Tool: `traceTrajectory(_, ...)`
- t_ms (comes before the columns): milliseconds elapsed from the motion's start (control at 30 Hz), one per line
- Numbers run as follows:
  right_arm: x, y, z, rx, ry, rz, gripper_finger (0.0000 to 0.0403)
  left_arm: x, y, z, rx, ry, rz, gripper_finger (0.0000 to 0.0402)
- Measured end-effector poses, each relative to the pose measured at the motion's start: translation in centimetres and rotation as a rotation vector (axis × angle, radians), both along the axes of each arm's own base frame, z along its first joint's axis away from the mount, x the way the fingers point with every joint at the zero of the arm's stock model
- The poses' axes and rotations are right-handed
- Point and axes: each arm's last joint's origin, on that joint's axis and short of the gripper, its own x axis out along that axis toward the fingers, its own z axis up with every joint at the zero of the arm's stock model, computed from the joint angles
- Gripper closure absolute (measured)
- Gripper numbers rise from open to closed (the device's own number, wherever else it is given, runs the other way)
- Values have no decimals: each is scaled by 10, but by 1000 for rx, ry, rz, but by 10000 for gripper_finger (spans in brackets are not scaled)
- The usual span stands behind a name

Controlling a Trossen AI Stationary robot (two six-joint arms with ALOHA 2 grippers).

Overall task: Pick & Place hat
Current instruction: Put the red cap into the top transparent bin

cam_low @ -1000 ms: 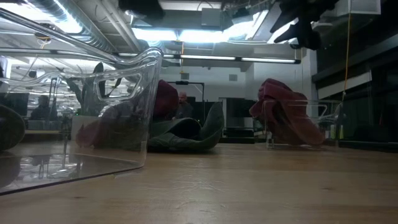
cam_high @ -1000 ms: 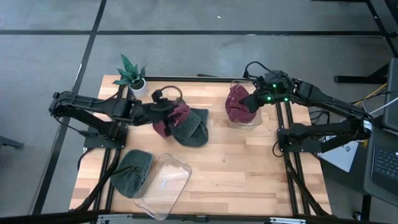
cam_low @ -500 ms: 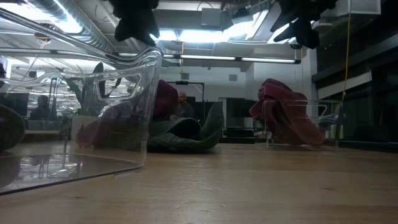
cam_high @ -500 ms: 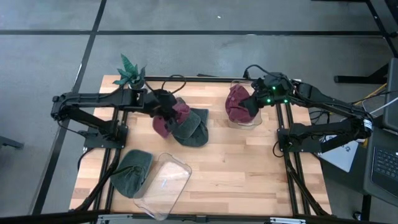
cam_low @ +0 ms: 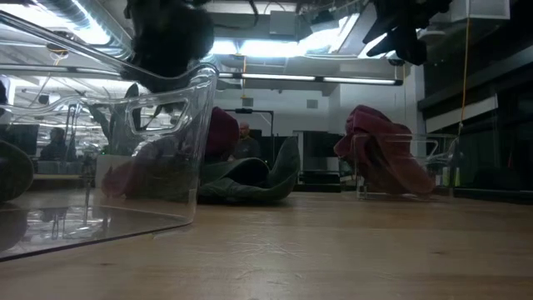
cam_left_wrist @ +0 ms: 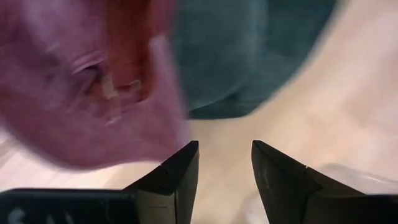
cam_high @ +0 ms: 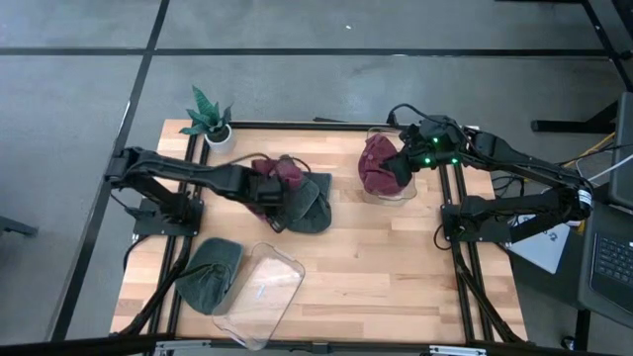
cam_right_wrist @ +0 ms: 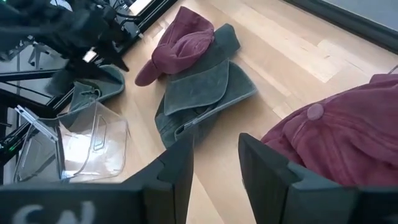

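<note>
While the high view looked straight down, the left gripper (cam_high: pixel 265 195) hovered over the maroon hat (cam_high: pixel 284 172), which lay on the green hat (cam_high: pixel 309 203) mid-table. The right gripper (cam_high: pixel 404 166) hung above a second maroon hat (cam_high: pixel 377 165) sitting in a clear bin (cam_high: pixel 407 191). A third hat (cam_high: pixel 209 276) and a tipped clear container (cam_high: pixel 263 294) lay near the front edge, and a potted plant (cam_high: pixel 209 118) stood at the back.

From the low view, one maroon hat rested untouched on the green hat, the other in the clear bin.

Through the left wrist view, the fingers (cam_left_wrist: pixel 177 177) stood apart, empty.

Through the right wrist view, the fingers (cam_right_wrist: pixel 177 165) likewise gaped, holding nothing.
</note>
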Motion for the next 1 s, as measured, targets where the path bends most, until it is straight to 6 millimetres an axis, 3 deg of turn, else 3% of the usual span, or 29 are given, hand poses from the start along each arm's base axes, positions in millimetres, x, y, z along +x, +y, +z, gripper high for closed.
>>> traceTrajectory(367,0,0,0,-20,5,15,276,16,0,-41,151,180,43,258)
traceTrajectory(500,0,0,0,-23,5,18,276,18,3,-49,131,221,51,266)
traceTrajectory(600,0,0,0,-25,5,19,276,18,4,-48,114,218,53,303)
traceTrajectory(733,0,0,0,-33,8,15,276,13,4,-38,117,203,27,382)
traceTrajectory(1000,0,-1,0,-46,13,3,276,0,5,-11,109,95,25,393)
